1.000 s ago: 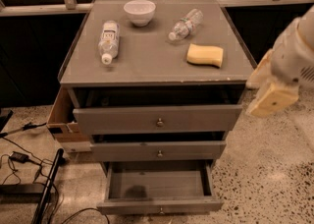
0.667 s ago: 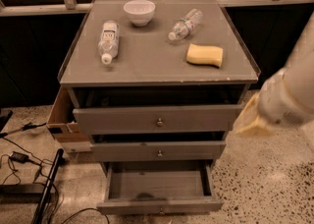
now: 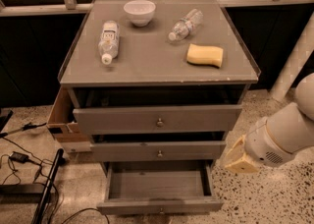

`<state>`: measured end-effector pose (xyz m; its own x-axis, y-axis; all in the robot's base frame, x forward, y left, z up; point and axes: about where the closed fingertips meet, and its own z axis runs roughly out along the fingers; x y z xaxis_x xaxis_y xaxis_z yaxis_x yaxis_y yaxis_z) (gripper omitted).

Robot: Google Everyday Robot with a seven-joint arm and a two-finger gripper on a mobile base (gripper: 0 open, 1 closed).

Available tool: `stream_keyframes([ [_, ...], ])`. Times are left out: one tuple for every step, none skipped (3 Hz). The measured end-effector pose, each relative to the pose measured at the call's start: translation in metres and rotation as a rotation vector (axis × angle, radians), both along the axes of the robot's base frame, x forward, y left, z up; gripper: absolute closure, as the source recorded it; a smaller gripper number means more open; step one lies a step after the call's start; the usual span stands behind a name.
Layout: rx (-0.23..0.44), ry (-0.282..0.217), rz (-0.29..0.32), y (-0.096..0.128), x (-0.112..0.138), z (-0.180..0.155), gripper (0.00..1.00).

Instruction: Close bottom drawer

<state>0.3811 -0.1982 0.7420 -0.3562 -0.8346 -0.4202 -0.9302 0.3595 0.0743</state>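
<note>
The bottom drawer (image 3: 159,204) of the grey cabinet is pulled far out, its inside bare; its front edge sits near the lower frame border and its knob is barely seen. The middle drawer front (image 3: 159,151) and the top drawer front (image 3: 158,119) stand slightly out. My white arm comes in from the right; its gripper (image 3: 237,158), a tan piece at the arm's end, hangs right of the cabinet, beside the middle drawer's right end and above the bottom drawer's right corner. It touches nothing that I can see.
On the cabinet top (image 3: 147,61) lie a white bowl (image 3: 139,12), two plastic bottles (image 3: 108,40) (image 3: 185,23) and a yellow sponge (image 3: 205,55). A cardboard box (image 3: 63,120) sits at the cabinet's left. Cables (image 3: 19,161) lie on the floor at left. A white post (image 3: 294,61) stands at right.
My arm has dropped from beside the top drawer down to the level of the middle drawer and moved slightly left toward the cabinet. The drawers have not moved.
</note>
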Motion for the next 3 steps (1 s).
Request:
stream_keyframes([
  [-0.002, -0.003, 0.001, 0.0, 0.0, -0.002, 1.0],
  [-0.034, -0.045, 0.023, -0.006, -0.008, -0.044, 1.0],
  [-0.049, -0.014, 0.067, -0.021, -0.039, -0.146, 1.0],
])
